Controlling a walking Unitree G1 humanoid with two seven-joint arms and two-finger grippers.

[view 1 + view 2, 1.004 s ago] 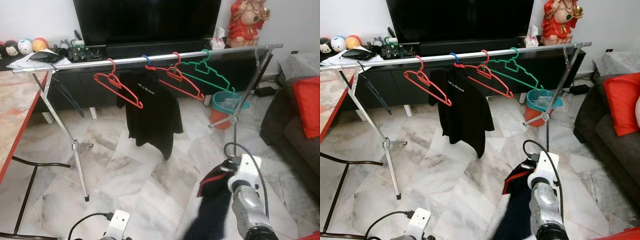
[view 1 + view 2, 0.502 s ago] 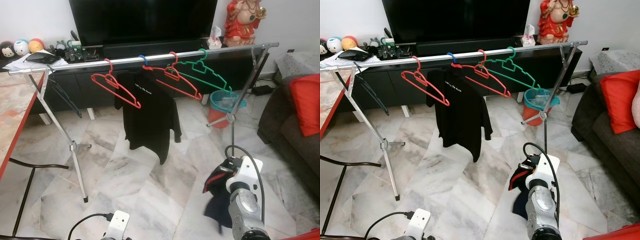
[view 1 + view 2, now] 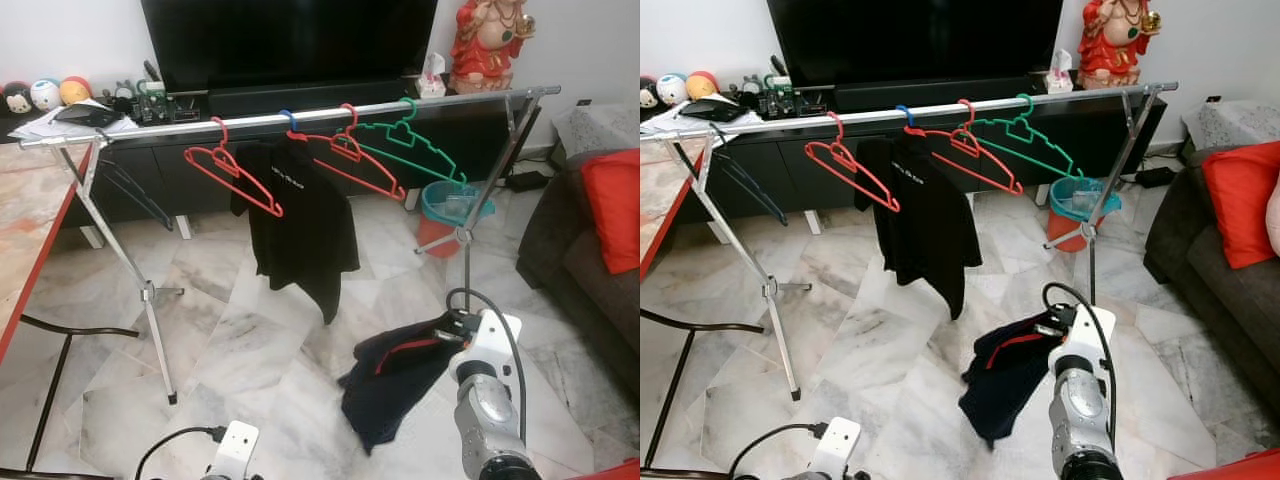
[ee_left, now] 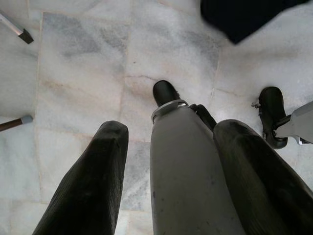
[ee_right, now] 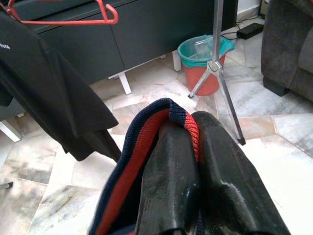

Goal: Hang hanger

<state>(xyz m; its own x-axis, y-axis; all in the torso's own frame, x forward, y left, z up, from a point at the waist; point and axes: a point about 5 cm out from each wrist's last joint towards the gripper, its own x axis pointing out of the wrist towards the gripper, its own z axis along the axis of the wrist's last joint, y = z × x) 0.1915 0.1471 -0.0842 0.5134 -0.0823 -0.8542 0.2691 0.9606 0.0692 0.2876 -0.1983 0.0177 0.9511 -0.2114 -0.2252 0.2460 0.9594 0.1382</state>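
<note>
A steel clothes rail (image 3: 300, 116) crosses the room ahead of me. On it hang a red hanger (image 3: 236, 174), a black shirt (image 3: 300, 228) on a blue hanger, a second red hanger (image 3: 362, 162) and a green hanger (image 3: 422, 146). My right gripper (image 5: 194, 139) is shut on the red-trimmed collar of a dark navy garment (image 3: 392, 376), low and to the right of the rail's stand. The garment trails out to the left above the floor. I cannot make out a hanger inside it. My left gripper (image 4: 171, 128) hangs open, pointing down at the floor beside my leg.
A red bin with a teal liner (image 3: 450, 214) stands behind the rail's right leg (image 3: 468, 262). A dark sofa with a red cushion (image 3: 612, 208) is at the right. A red-edged table (image 3: 30, 232) is at the left. A black TV cabinet (image 3: 180, 175) lies behind the rail.
The navy garment, bunched below my right gripper before, has swung out to the left and spread. The rail and its hangers have not moved.
</note>
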